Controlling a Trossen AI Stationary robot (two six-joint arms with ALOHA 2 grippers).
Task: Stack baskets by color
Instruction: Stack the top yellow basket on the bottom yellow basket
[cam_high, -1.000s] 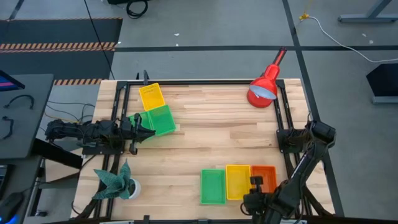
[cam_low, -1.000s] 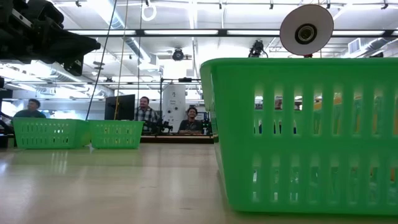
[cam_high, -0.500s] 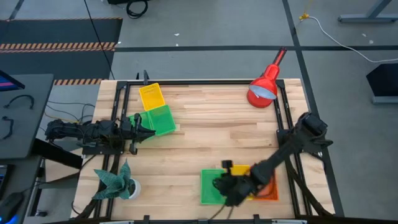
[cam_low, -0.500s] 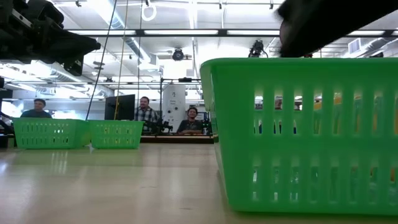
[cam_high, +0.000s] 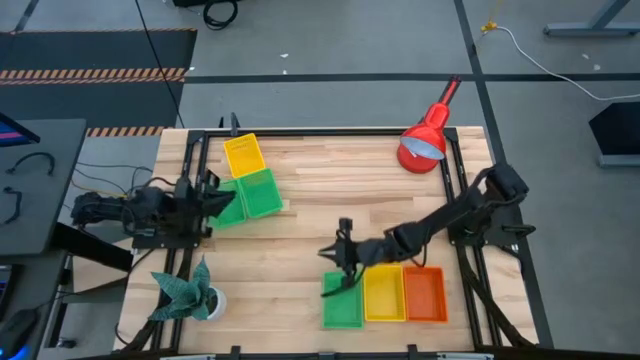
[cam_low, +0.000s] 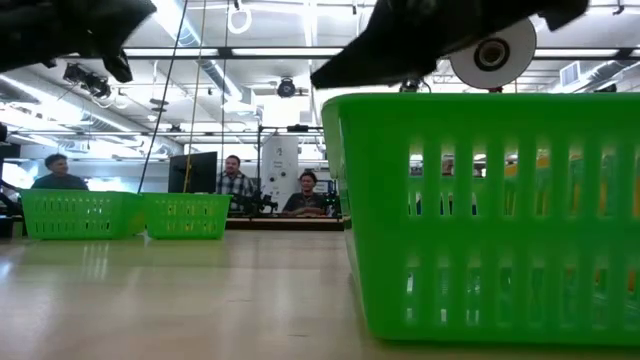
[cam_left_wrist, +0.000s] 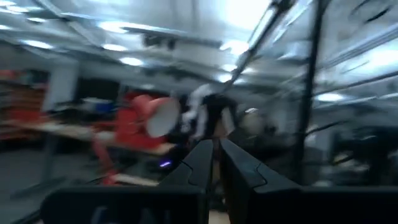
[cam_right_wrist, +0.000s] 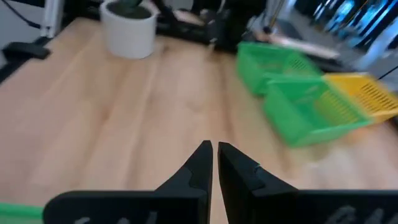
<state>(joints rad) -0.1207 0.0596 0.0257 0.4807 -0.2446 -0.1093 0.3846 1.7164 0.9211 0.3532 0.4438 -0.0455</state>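
Jaws nearly closed and empty, right gripper (cam_high: 343, 250) has swung beyond the green basket (cam_high: 342, 300).

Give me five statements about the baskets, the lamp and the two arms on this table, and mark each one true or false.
1. A row of three plastic mesh baskets sits at the near edge: green basket, yellow basket, orange basket. True.
2. The red cone-shaded desk lamp stands inside a basket. False: it sits on the wooden table at the far right corner.
3. The right gripper is over the far end of the row's green basket, its fingers nearly together, holding nothing. True.
4. The left gripper holds an orange basket. False: it is at the far-left green baskets.
5. A second yellow basket lies at the far left. True.
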